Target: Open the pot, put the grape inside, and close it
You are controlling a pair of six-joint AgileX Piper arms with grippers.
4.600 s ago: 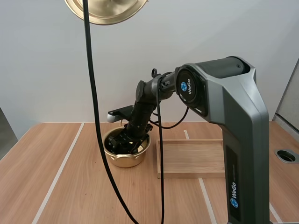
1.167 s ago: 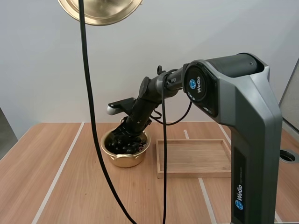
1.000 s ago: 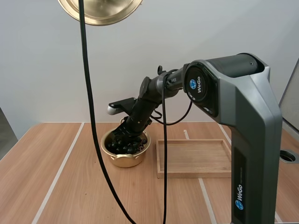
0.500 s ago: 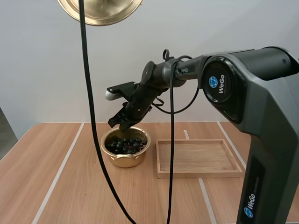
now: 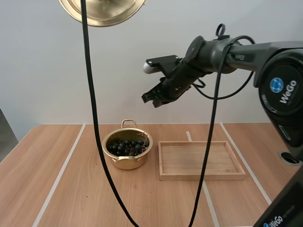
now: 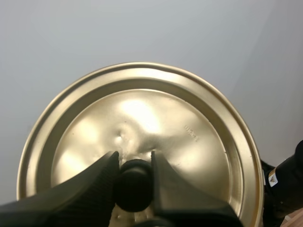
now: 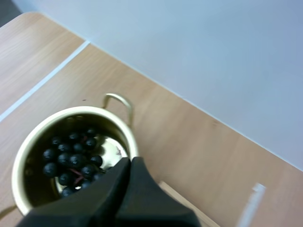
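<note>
The surface (image 5: pixel 71 189) lies far below your right claw (image 5: pixel 154 98). The wooden tray (image 5: pixel 201 176) sits down there too. The open pot (image 5: pixel 127 161) stands low, left of that claw, with the grapes (image 5: pixel 127 146) inside. Your left claw (image 6: pixel 133 160) pinches the lid (image 6: pixel 142 113) by its black knob (image 6: pixel 134 185). Your right claw is squeezed closed and holds nothing.

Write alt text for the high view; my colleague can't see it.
An open gold pot holding dark grapes sits on a wooden table, beside a wooden tray. The right gripper hangs high above them, and the gold lid is aloft at the top edge.
</note>
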